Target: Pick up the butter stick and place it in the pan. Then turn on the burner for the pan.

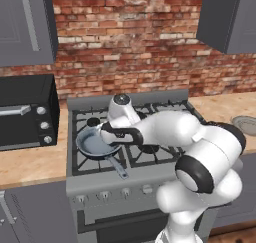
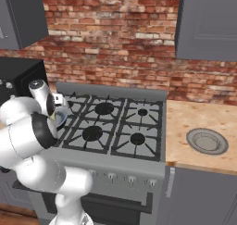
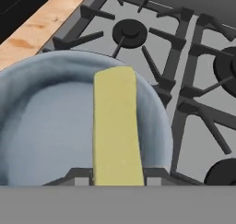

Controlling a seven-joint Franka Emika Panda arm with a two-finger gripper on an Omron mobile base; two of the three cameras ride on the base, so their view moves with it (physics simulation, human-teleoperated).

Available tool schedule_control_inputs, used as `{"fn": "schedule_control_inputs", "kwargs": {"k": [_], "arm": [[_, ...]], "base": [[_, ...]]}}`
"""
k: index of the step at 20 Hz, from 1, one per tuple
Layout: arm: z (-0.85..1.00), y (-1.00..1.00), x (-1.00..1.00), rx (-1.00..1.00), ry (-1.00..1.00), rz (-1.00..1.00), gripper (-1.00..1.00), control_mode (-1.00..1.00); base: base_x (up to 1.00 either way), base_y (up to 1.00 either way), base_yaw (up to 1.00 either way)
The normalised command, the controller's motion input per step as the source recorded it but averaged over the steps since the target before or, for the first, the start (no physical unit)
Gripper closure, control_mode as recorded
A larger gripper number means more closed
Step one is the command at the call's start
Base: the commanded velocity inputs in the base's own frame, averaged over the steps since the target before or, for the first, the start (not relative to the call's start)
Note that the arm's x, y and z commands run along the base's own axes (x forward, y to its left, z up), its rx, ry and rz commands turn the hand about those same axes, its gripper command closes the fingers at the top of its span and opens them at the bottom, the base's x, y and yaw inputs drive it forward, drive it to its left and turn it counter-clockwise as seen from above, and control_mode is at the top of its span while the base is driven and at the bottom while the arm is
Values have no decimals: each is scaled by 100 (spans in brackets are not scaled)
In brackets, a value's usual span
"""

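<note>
The gripper [image 3: 118, 180] pinches the butter stick [image 3: 117, 126] between its two fingertips [image 3: 80, 178] and holds it over the pan [image 1: 92, 143]. In the hand view the pale-yellow bar lies across the bluish-grey inside of the pan. The pan sits on the front left burner of the stove [image 2: 134, 122], with its dark handle [image 1: 118, 167] pointing to the front edge. A grey plate [image 2: 207, 141] lies on the wooden counter [image 2: 199, 117] at the right.

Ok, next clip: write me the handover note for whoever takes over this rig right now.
Gripper: shut on the butter stick, held above the pan.
Pan: on the stove's front-left burner, handle toward the front edge.
Done: butter picked up and carried over the pan.
Left: release the butter into the pan, then turn on that burner with its knob on the front panel.
</note>
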Motion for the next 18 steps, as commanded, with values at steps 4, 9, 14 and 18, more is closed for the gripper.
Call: {"fn": "schedule_control_inputs", "kwargs": {"k": [4,9,14,18], "arm": [[-6,32,34,-2,0,0,100,-100],[-15,31,13,-2,0,0,100,-100],[-25,17,0,-1,0,0,100,-100],[-18,4,1,-1,0,0,100,-100]], "base": [[0,0,0],[0,0,0],[0,0,0],[0,0,0]]}}
